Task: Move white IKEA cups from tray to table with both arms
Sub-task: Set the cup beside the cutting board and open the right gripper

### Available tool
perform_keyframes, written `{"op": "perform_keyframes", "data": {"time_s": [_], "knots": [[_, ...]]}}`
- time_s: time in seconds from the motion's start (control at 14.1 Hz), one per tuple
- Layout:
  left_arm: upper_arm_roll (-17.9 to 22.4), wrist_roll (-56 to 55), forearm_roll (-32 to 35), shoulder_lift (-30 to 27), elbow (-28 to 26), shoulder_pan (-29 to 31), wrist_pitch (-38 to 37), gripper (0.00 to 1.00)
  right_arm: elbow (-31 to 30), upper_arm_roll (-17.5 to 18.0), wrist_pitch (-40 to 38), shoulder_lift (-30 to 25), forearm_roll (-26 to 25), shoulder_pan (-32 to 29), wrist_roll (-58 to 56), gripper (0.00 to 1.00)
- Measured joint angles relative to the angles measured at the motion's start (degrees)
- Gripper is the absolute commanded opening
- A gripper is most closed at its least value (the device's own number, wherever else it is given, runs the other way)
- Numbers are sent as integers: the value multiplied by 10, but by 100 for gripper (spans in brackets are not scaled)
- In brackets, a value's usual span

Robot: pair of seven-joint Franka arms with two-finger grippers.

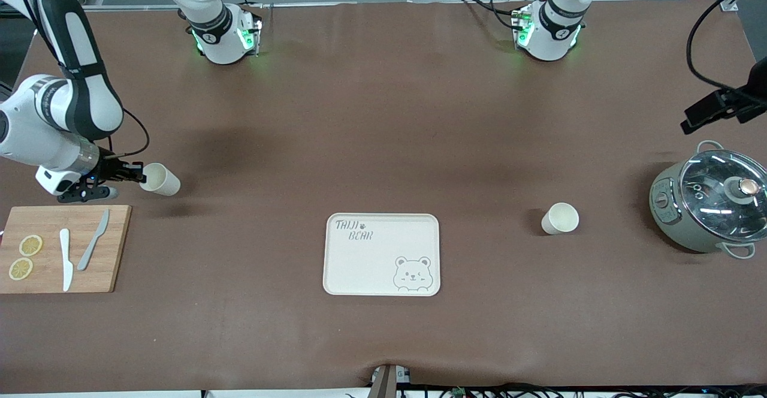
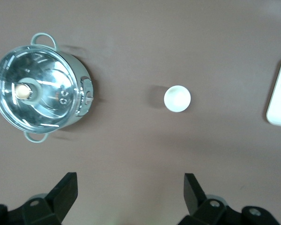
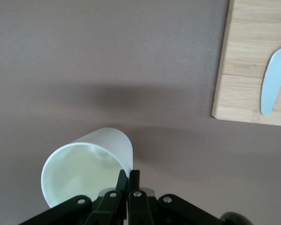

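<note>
Looking from the front: right tool (image 1: 139,174) pinched shut on the rim of one white cup (image 1: 160,179), tilted over bare desk (image 1: 383,116) beside the cutting board (image 1: 63,248), tray (image 1: 382,254) emptied. Left wrist view: left tool (image 2: 131,194) spread wide and empty, high over the desk, second cup (image 2: 177,98) upright between pot (image 2: 40,89) and tray. Right wrist view: cup rim clamped between shut fingers (image 3: 122,180), desk directly below, so lowering judged next.

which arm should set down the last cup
Right. The right gripper is shut on the rim of a cup above the table; the left gripper is open, its cup already standing.
</note>
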Motion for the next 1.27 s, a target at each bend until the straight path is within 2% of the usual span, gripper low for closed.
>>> {"op": "perform_keyframes", "data": {"time_s": [0.21,0.49,0.57,0.64,0.71,0.78,0.99,1.27], "knots": [[9,24,0,-29,-15,-1,-9,100,-9,0,0,10,0,-3,-3,0],[-2,24,0,-60,-55,-9,-9,100,-15,0,11,26,0,-4,-3,0],[-3,24,0,-63,-61,-9,-9,100,-16,0,16,30,0,-4,-3,23],[-3,24,0,-64,-65,-9,-9,100,-16,-1,18,32,0,-4,-3,39],[-3,24,0,-64,-67,-9,-9,100,-16,-1,18,32,0,-4,-3,64],[-4,24,0,-64,-68,-9,-8,100,-17,0,18,33,0,-4,-3,94],[-20,25,0,-64,-71,-9,-8,100,-18,2,13,34,0,-4,-4,100],[-33,25,0,-64,-71,-10,-8,100,17,5,-49,30,0,-4,-5,100]]}}
